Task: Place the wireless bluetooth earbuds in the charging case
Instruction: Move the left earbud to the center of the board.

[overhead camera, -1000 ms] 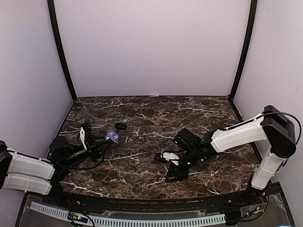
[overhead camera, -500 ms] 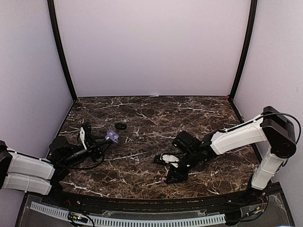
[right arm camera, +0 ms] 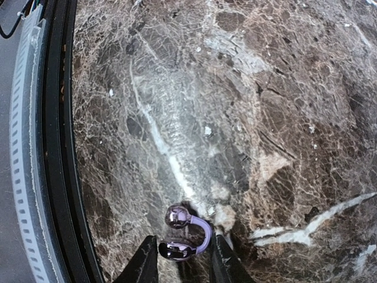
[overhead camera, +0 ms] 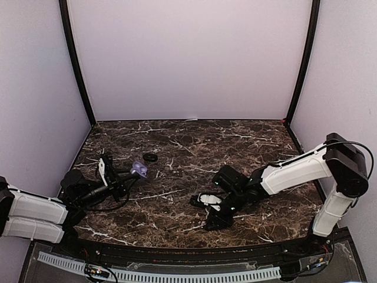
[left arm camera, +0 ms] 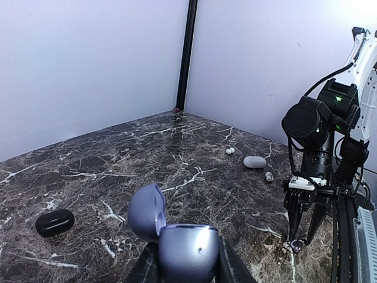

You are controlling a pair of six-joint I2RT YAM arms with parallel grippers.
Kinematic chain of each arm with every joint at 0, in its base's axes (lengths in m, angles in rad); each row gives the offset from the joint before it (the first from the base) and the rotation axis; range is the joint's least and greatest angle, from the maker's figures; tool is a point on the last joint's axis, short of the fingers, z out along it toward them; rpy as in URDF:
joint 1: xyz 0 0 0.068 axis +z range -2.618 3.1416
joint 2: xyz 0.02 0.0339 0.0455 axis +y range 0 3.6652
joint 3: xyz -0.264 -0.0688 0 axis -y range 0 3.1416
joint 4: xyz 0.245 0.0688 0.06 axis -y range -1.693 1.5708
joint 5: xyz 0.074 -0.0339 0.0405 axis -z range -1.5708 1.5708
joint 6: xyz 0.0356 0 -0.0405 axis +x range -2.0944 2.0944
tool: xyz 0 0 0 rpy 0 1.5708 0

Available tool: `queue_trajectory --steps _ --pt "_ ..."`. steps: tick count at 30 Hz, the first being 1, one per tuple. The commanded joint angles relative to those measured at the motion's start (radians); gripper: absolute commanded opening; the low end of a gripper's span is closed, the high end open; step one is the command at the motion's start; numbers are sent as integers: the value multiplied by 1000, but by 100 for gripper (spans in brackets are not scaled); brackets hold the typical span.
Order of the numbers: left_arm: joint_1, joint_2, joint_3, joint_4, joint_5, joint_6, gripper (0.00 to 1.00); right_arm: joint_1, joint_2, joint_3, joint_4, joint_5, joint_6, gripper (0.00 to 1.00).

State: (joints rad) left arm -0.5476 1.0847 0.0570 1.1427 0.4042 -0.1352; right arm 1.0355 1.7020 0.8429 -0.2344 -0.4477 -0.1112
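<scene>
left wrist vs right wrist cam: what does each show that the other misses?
Left wrist only: the open purple charging case clamped in the left end effector, a black oval case, a white case with two tiny buds nearby, and the right arm. Right wrist only: a close view of the purple hooked earbud on the table between the right end effector's open fingers, plus the table's front rail. Both: the marble table.

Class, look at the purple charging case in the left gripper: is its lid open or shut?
Open. The purple charging case sits in the left gripper with its lid swung up off the body.
</scene>
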Motion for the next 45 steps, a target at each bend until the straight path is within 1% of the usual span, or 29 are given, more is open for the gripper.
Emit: queue_trajectory --steps 1,6,11,16,20,34,40,45 --pt "4 -17 -2 17 13 6 19 16 23 0 25 11 16 29" --pt "5 -19 -3 17 13 6 19 17 18 -3 32 12 16 30" --pt "3 -16 -2 15 12 8 19 27 25 -6 30 53 21 29" --pt "5 -15 -1 17 12 7 19 35 5 -25 74 110 32 25" --pt "5 -13 -1 17 9 8 19 35 -16 -24 110 147 44 25" --pt "3 -35 -5 5 -16 14 19 30 20 5 261 426 185 25" --pt "4 -44 -7 2 -16 14 19 19 28 33 276 481 244 27" --pt "4 -46 -5 3 -7 10 19 13 -7 13 298 397 248 38"
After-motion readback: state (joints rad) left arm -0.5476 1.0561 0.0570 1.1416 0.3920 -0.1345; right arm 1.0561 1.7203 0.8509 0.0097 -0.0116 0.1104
